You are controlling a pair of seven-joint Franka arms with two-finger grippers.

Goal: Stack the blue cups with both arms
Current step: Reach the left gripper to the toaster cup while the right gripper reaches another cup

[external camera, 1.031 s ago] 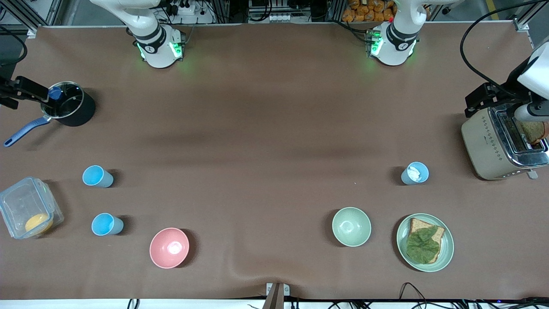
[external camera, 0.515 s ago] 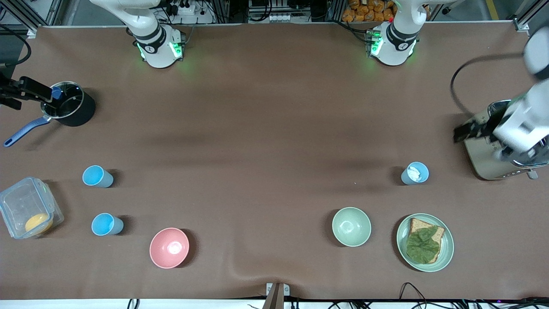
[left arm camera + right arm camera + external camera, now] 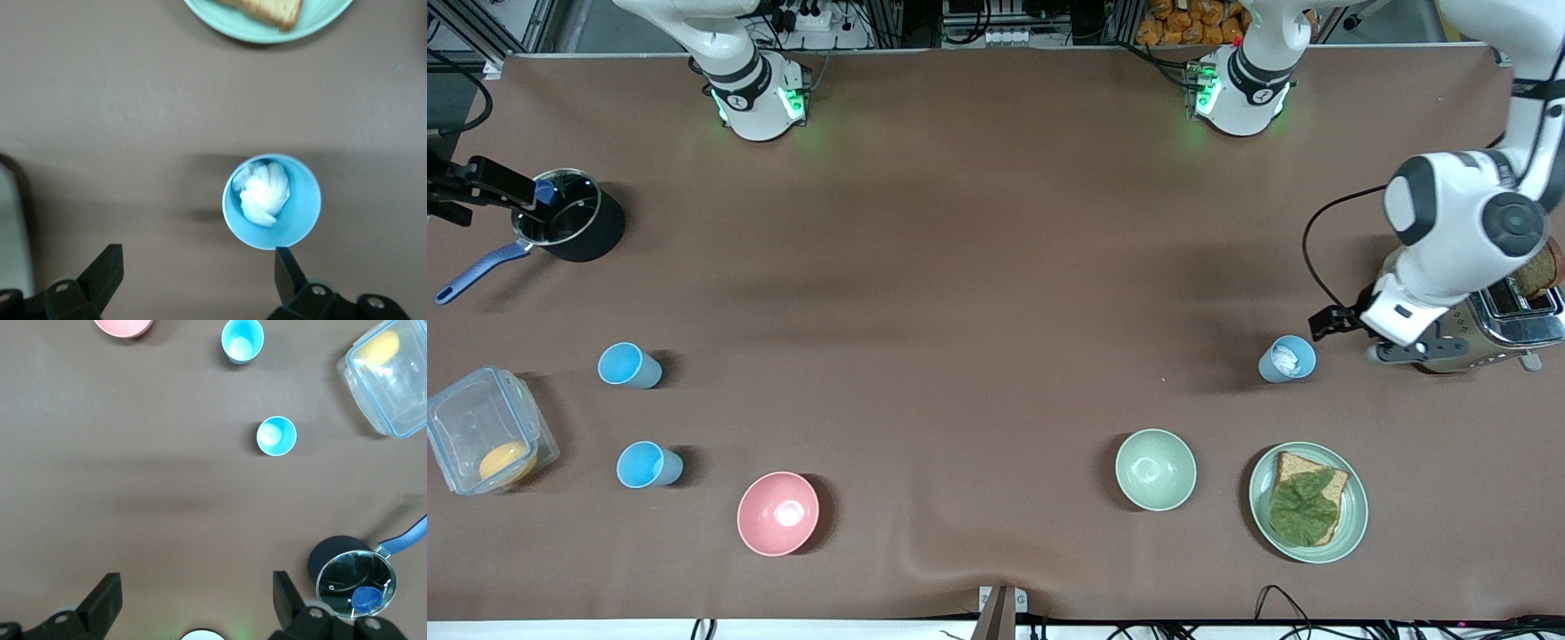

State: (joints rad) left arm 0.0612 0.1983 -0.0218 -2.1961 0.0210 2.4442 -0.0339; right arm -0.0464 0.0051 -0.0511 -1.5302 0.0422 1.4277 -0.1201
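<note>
Front view: left gripper (image 3: 1327, 322) hangs over the table beside the dull grey-blue plastic cup (image 3: 1288, 359), by the silver toaster (image 3: 1485, 333); finger gap not readable here. Two bright sky-blue plastic cups (image 3: 630, 365) (image 3: 648, 465) stand apart toward the right arm's end, near the pink bowl (image 3: 778, 513). Right gripper is at the left edge of this view.

Left wrist view: left gripper fingers (image 3: 101, 275) spread wide, empty; grey-blue cup upright, white wad inside (image 3: 265, 193), visible also from the front.

Right wrist view: right gripper (image 3: 195, 599) spread, empty, high over the table; the arm waits. Both sky-blue cups empty, plus black saucepan with glass lid (image 3: 353, 579).
</note>
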